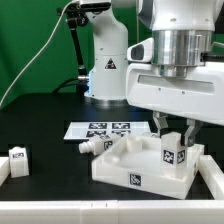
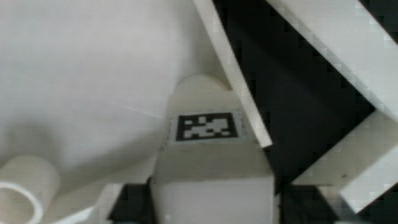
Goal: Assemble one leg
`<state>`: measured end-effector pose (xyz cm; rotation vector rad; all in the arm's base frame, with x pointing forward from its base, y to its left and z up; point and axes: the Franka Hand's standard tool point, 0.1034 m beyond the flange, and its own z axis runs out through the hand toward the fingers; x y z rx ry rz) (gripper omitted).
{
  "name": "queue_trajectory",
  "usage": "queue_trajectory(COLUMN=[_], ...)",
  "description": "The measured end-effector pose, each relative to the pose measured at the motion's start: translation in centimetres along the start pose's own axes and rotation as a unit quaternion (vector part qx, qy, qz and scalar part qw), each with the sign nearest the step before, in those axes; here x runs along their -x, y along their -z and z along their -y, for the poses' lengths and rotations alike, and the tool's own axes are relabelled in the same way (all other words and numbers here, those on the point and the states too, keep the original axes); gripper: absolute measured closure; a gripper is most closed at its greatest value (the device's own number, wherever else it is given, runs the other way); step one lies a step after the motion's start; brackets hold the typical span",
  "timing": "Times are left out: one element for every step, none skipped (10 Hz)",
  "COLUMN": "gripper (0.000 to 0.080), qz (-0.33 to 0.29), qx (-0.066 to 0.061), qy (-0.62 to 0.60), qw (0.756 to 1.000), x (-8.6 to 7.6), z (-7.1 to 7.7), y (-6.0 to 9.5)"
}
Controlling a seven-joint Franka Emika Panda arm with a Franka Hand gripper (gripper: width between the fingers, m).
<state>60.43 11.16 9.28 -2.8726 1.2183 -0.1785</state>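
My gripper is shut on a stubby white leg with a black-and-white tag and holds it upright over the near right corner of the big white square panel. I cannot tell whether its lower end touches the panel. In the wrist view the leg runs out from between my dark fingers, tag facing the camera, with the panel beneath it.
A second leg lies on its side at the exterior view's left. A third leg lies beside the panel. The marker board lies behind the panel. The robot base stands at the back. A white part sits at the right edge.
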Motion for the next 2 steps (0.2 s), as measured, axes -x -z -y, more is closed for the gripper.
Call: queue_trajectory(gripper=[0.0242,0.0242], qz=[0.0,0.0], qx=[-0.006,-0.01], qy=[0.011,0.016], qw=[1.0,1.0], x=[-0.31,-0.54], z=[0.17,0.21], y=[1.08,1.91])
